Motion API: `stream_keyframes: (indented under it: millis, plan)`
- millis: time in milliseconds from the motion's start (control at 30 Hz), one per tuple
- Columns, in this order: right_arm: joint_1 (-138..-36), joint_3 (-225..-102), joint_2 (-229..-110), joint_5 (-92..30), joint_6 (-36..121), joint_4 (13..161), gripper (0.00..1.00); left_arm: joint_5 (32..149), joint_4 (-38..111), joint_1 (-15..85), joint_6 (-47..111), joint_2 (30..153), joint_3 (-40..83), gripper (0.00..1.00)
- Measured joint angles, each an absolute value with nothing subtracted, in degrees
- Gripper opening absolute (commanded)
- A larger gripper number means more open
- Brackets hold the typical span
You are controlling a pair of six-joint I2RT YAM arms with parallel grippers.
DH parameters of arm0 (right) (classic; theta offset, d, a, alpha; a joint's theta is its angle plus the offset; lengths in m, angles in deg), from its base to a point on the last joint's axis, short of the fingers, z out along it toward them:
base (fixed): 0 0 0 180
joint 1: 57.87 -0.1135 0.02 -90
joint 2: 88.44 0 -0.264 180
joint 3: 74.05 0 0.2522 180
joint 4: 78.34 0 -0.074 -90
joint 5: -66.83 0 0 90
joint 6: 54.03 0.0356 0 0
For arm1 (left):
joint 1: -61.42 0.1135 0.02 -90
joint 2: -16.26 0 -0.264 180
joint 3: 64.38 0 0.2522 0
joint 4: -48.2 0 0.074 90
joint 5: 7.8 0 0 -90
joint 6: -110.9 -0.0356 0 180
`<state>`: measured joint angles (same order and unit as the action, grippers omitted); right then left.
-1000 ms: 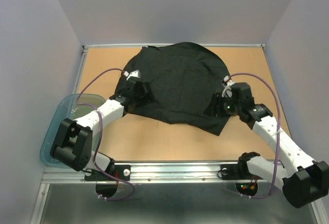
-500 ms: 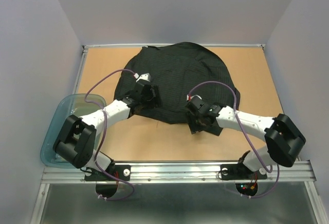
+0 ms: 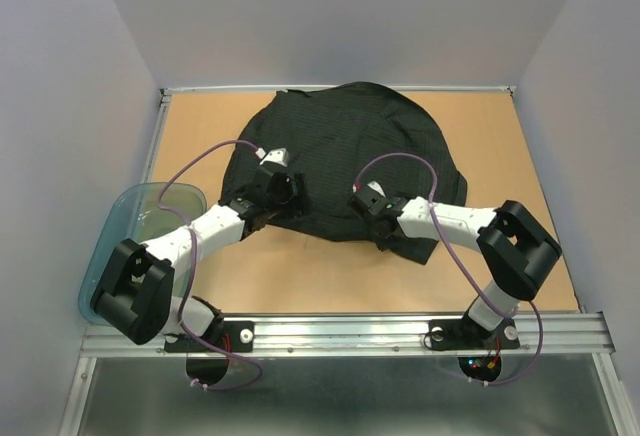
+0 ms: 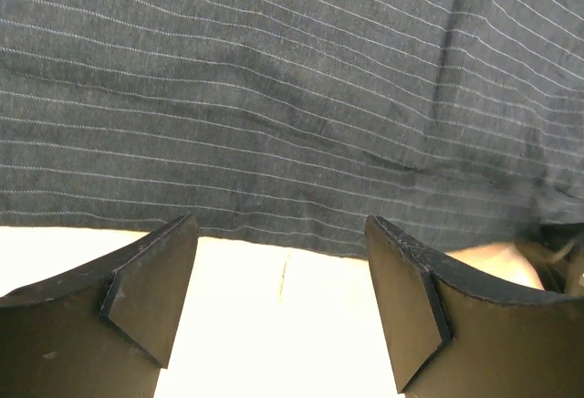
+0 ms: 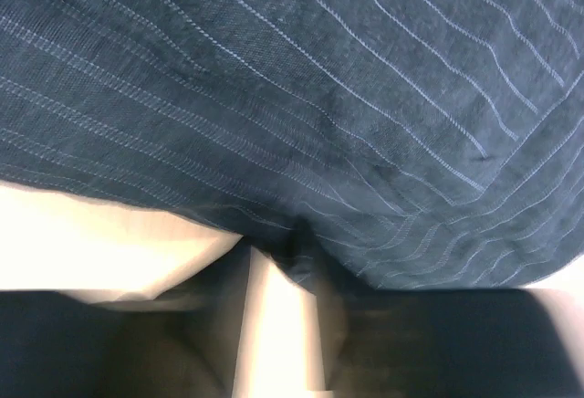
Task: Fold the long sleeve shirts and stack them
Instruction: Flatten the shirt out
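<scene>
Right arm swung inward | right claw at shirt hem, grip unclear | left claw wide

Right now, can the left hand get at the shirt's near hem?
Probably yes: the left hand is open, its fingertips just short of the hem of the shirt, with bare table below and nothing between them.

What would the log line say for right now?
shirt: spread on table | left gripper: open, at near hem | right gripper: at near hem, grip unclear
</scene>
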<state>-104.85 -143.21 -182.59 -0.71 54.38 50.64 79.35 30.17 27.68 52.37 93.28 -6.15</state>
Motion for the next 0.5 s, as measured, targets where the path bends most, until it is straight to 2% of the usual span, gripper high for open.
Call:
stream_keyframes:
  millis: [33,200,500]
  plan:
    - [-104.85,-143.25,-182.85,-0.71,54.1,50.73,0.01,79.41,30.26,27.64,52.21,93.06,-6.35,0.86]
    - [-104.83,-145.9,-182.87,-1.43,52.11,48.89,0.01,80.13,32.16,25.17,50.22,90.37,-8.38,0.89]
    - [-98.71,-161.7,-181.78,-9.89,48.72,45.24,0.01,83.15,47.59,18.07,46.88,85.01,-15.24,0.89]
